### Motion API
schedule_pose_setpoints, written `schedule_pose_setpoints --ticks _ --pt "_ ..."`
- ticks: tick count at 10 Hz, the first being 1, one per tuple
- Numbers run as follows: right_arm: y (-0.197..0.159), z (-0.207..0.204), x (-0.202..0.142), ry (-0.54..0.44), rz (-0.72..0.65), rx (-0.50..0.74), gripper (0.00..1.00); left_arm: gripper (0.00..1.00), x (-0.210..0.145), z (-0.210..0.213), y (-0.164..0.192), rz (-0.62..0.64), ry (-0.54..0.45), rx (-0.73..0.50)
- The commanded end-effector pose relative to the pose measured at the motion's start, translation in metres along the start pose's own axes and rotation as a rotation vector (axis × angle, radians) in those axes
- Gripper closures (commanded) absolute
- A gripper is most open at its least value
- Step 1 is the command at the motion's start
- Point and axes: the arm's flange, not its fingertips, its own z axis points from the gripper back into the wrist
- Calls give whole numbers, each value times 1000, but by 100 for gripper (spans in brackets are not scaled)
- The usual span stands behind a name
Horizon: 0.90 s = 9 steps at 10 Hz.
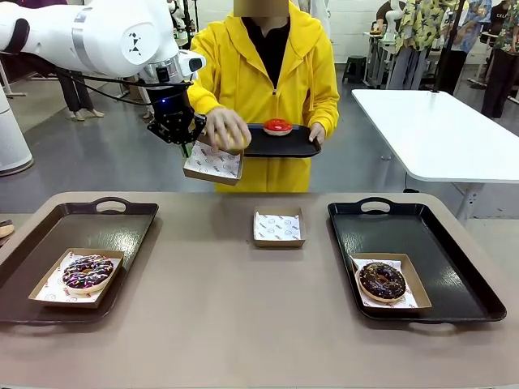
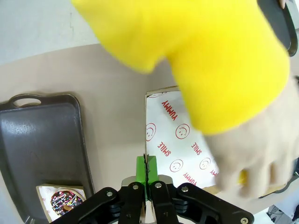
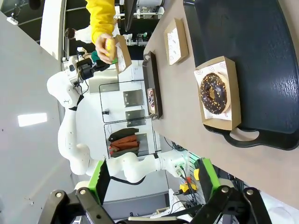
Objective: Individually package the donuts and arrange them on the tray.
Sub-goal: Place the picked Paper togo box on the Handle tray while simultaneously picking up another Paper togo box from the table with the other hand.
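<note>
Above the table's [image 1: 211,324] far edge, a paper-lined box [image 1: 212,162] is clamped by its left edge in the left gripper [image 1: 186,146], the yellow-glazed donut [image 3: 110,46] held just right of the jaws, over the box, in a person's hand [image 1: 227,128].

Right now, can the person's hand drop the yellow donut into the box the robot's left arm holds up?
Probably yes. The hand with the yellow donut is above the open paper-lined box, and nothing lies between them. The left jaws pinch only its edge.
</note>
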Motion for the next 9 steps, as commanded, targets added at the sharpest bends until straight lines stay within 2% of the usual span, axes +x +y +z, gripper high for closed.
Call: schedule_pose_setpoints --ticks 1,9 --pt "0 0 -3 3 6 8 0 99 -3 2 1 -5 -3 -7" --pt "0 0 -3 3 6 8 0 99 -3 2 1 -5 -3 -7"
